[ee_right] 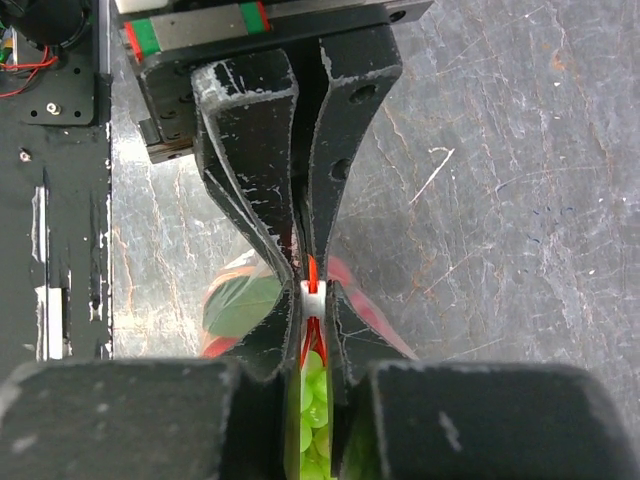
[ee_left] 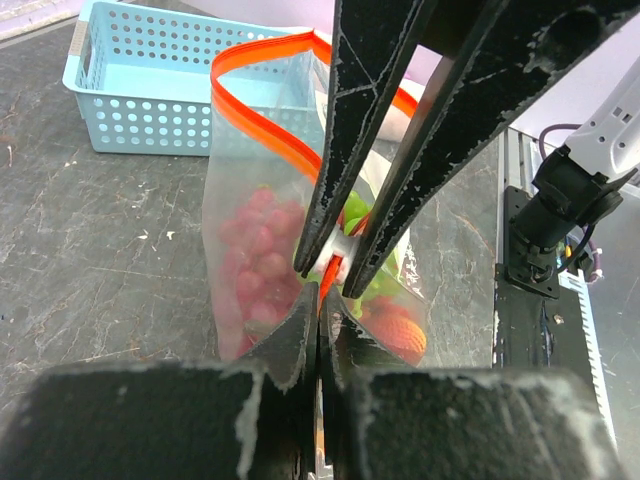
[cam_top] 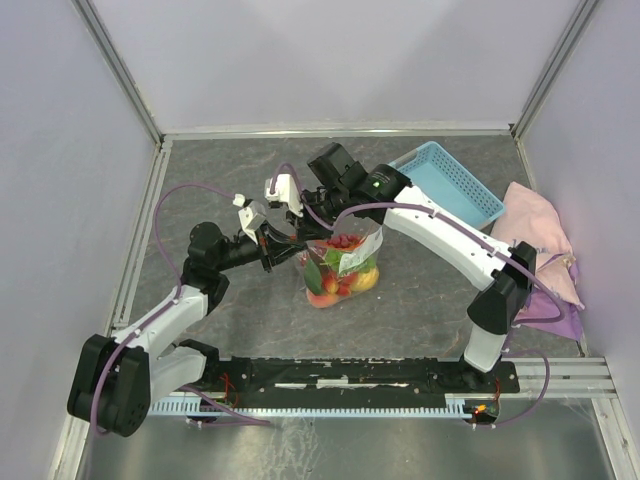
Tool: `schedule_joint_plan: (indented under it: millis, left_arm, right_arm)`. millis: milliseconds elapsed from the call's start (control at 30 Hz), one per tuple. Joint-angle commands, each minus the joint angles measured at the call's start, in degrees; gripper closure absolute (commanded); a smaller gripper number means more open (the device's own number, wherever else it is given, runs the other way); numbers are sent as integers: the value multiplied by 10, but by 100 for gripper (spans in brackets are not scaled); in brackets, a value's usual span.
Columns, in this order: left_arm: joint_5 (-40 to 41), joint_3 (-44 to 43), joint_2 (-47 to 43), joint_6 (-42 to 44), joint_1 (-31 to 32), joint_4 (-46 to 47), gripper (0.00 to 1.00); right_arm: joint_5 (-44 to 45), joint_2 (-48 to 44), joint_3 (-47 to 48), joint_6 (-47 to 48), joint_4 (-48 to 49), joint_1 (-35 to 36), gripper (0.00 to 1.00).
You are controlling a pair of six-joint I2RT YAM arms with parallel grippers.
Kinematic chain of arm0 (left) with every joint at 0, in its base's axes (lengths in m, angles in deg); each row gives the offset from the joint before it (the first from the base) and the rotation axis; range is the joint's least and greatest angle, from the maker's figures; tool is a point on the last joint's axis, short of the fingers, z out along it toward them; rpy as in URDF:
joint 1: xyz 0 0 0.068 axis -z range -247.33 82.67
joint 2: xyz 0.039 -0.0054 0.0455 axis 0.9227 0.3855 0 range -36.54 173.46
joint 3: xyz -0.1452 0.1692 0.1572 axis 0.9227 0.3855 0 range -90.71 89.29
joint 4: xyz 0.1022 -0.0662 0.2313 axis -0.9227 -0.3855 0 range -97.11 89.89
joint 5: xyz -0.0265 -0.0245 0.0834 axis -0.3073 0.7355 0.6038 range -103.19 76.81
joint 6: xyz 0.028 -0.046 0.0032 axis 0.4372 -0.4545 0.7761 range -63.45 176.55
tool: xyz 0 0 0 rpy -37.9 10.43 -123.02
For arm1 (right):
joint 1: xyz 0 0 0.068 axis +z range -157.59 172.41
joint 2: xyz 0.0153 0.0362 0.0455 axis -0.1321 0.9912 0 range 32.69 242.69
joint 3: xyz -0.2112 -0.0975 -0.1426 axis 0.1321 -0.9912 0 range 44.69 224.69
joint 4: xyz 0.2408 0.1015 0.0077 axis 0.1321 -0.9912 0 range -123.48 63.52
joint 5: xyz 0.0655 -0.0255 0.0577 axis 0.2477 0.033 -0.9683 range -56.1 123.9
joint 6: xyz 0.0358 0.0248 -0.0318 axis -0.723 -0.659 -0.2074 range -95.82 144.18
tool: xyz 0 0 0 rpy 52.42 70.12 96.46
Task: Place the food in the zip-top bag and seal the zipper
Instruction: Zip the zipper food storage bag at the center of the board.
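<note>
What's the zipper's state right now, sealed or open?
Open, at least partly: in the left wrist view the zipper loops apart in two orange sides beyond the slider, which the right gripper pinches.

The left arm (cam_top: 170,310) reaches out low across the bench. The right arm (cam_top: 450,240) bends high and comes down to meet it. The pincers are tip to tip. The left pincer (ee_left: 318,300) is squeezed tight on the zipper (ee_left: 260,120). The right pincer (ee_right: 316,300) pinches it too.

Clear zip-top bag (cam_top: 358,250) stands upright on the table (cam_top: 420,300) — toy fruits (cam_top: 335,282) inside, orange-red zipper (ee_left: 262,122) gaping open.
</note>
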Motion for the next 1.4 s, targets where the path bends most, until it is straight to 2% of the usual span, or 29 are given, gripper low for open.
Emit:
schedule_joint_plan:
  millis: [0,200,433,567,700,833,1033,1233,1367]
  left_arm:
    - [0,-3,-19,13,3,37,97]
    - [28,3,-21,16,3,38,97]
    - [63,18,-37,16,2,48,97]
    - [60,12,-30,11,3,51,97]
    - [33,2,-21,11,2,51,83]
    - [24,-6,-20,13,2,50,63]
    - [6,-26,0,16,2,48,52]
    - [-14,-56,28,19,3,58,51]
    - [-42,-73,52,12,4,65,62]
  right_arm:
    - [19,1,5,4,12,-1,92]
    - [59,-19,-17,19,-9,-10,98]
    - [89,-59,-61,20,-10,-28,98]
    - [66,-67,-57,11,-9,-30,98]
    - [37,-57,-28,4,-18,-30,98]
    - [22,-45,-2,6,-30,-29,98]
    - [9,-39,13,7,-37,-26,98]
    - [2,-34,21,8,-46,-22,98]
    - [-2,-36,22,8,-47,-22,98]
